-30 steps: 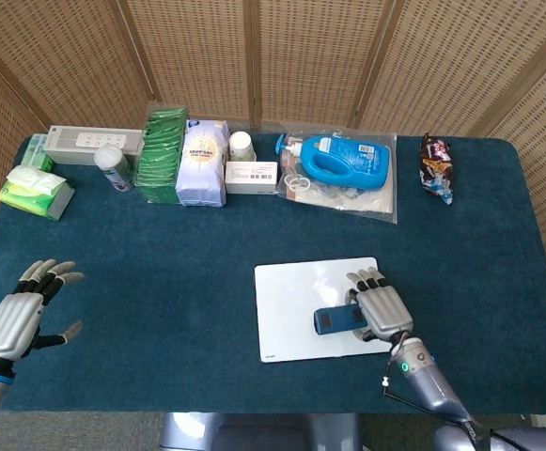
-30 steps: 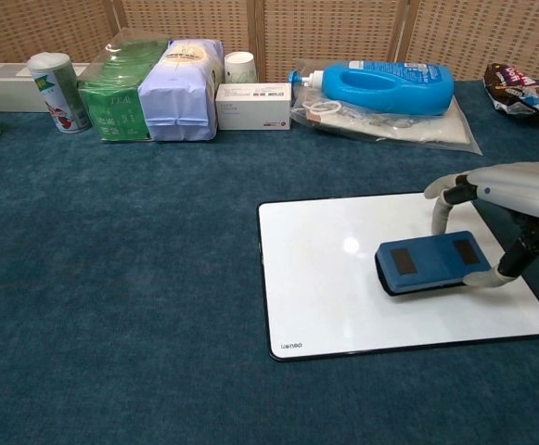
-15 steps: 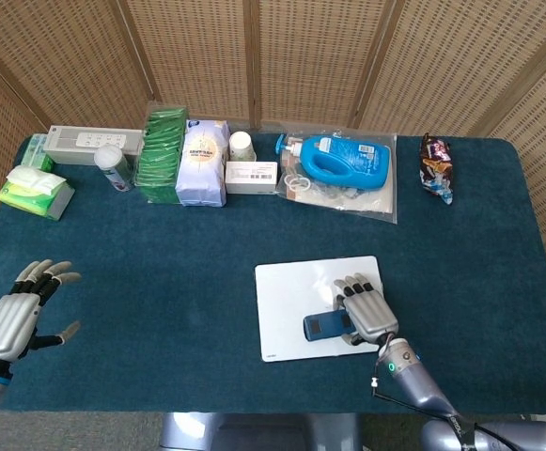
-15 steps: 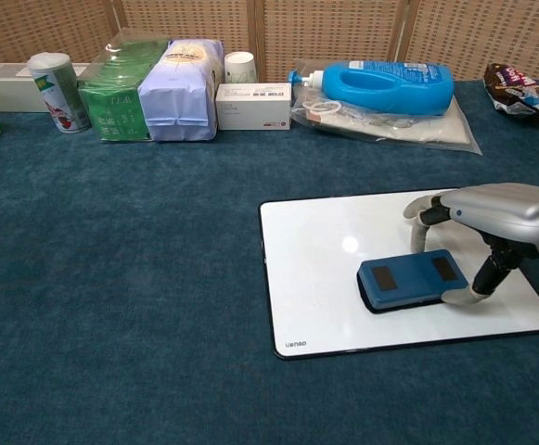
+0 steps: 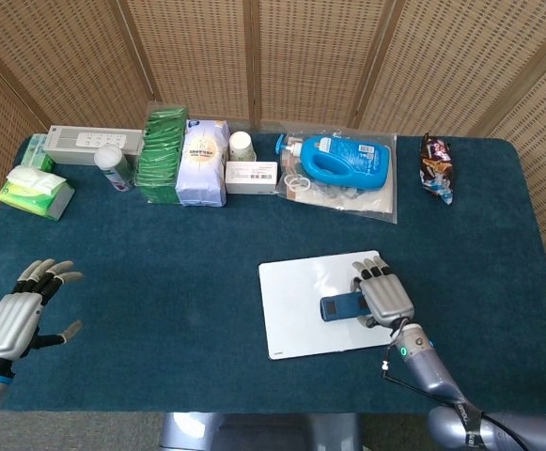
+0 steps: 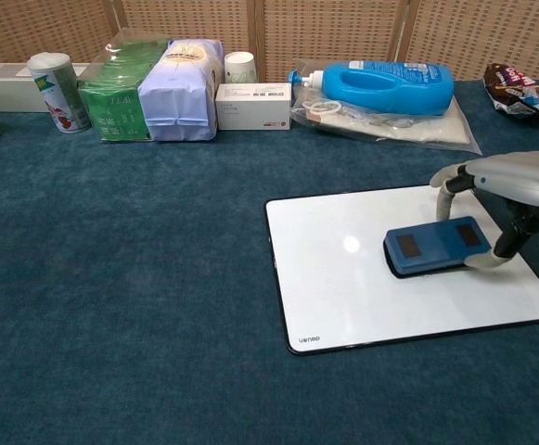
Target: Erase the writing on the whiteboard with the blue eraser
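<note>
The eraser lies flat on the right half of the whiteboard, long axis running left-right, held by your right hand from its right end. Bare board stretches left of it. Your left hand hangs open, well apart.

Your right hand lies palm down at the near right of the scene, fingers pointing to the far side, thumb and fingers curled around the blue eraser and gripping its right end. The right forearm runs back toward the near edge. Your left hand hovers at the near left, palm down, fingers spread apart and holding nothing.
</note>
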You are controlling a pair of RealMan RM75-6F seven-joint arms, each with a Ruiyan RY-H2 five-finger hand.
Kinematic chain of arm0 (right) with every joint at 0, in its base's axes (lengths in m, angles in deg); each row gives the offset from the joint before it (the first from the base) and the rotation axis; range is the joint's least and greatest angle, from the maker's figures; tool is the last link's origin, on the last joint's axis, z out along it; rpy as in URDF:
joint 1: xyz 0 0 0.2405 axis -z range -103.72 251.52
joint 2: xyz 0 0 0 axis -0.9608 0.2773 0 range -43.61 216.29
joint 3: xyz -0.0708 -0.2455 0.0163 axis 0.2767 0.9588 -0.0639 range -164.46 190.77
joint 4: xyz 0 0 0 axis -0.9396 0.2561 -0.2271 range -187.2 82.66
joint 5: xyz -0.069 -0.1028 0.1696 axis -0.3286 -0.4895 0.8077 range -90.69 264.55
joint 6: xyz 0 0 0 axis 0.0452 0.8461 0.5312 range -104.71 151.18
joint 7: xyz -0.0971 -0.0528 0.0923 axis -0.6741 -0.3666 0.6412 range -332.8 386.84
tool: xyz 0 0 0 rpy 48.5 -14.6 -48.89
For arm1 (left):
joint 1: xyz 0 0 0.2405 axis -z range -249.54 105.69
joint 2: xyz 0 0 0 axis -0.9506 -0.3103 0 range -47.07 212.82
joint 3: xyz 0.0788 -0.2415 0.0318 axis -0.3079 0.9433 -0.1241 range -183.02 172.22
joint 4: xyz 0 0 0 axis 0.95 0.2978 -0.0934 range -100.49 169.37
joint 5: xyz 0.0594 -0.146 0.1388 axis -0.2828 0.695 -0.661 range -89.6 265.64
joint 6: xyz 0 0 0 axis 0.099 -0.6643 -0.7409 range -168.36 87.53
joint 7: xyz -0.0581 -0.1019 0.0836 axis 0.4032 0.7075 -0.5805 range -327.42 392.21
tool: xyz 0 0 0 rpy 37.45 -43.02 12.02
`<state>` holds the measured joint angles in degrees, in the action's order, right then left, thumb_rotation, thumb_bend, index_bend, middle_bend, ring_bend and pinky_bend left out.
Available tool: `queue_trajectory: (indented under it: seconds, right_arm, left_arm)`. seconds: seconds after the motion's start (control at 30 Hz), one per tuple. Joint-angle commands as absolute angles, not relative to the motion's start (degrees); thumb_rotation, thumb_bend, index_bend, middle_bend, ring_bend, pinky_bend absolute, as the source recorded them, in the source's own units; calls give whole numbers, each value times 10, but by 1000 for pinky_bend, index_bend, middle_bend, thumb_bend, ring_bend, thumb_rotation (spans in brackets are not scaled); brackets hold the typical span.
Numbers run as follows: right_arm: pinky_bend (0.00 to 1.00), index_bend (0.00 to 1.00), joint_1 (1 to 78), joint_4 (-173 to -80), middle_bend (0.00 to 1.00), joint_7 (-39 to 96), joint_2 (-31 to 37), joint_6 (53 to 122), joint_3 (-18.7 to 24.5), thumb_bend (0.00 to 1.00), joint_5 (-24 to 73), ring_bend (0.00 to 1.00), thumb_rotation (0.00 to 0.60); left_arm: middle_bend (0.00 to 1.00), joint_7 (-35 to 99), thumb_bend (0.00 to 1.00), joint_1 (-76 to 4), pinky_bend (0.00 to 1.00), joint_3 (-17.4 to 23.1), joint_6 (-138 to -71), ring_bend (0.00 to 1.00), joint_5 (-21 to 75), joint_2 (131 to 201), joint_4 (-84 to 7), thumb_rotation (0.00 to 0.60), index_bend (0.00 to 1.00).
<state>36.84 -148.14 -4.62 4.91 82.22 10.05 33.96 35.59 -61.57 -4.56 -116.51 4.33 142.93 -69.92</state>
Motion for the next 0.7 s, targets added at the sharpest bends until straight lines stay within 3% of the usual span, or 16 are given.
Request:
queue_trajectory:
  seconds: [0.03,0.7]
  right_arm:
    - [0,620,364,-1481,124,-39,51,820,92,259,336,0,600]
    - [0,617,352,-1457,124,-43,22,792,102,258,348,0,600]
  left_arm:
    - [154,356,321,-617,0,-46,-1166,25,43,1429,-700,600,219]
    - [154,359,322,-624,0,-49,-1173,25,42,1421,-703,600,219]
